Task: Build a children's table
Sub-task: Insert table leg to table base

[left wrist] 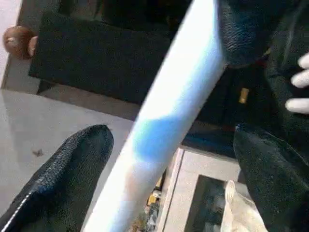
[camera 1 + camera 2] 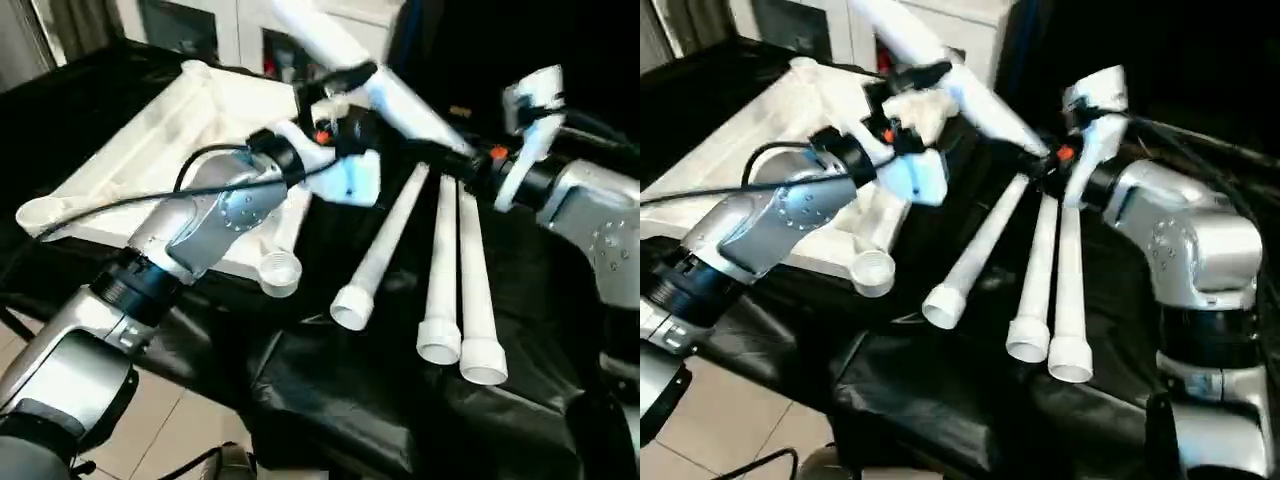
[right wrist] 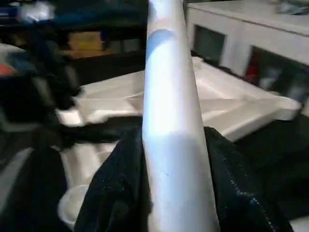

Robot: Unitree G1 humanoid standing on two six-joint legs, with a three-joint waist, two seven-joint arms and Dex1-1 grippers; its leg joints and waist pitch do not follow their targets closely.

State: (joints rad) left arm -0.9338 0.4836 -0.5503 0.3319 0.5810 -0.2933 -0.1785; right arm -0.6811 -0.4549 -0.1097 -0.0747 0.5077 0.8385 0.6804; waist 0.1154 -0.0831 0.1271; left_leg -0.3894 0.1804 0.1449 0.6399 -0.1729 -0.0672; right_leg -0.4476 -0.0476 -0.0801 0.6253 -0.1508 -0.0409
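The white tabletop (image 2: 140, 150) lies upside down at the left, ribs up, with a round corner socket (image 2: 280, 272) at its near corner. Three white legs (image 2: 440, 270) lie side by side on the black cloth to its right. A fourth leg (image 2: 410, 105) slants up and away over the tabletop's far side. My right gripper (image 2: 470, 165) is shut on its lower end, both black fingers (image 3: 116, 183) pressed against the tube. Higher up the same leg, my left gripper (image 2: 335, 95) is open; its fingers (image 1: 82, 159) stand wide on either side of the tube without touching it.
A black cloth (image 2: 330, 400) covers the work surface and drops off at its near edge to tiled floor (image 2: 180, 420) at the lower left. White cabinets (image 2: 970, 30) stand behind. A black cable (image 2: 130, 200) runs across my left forearm.
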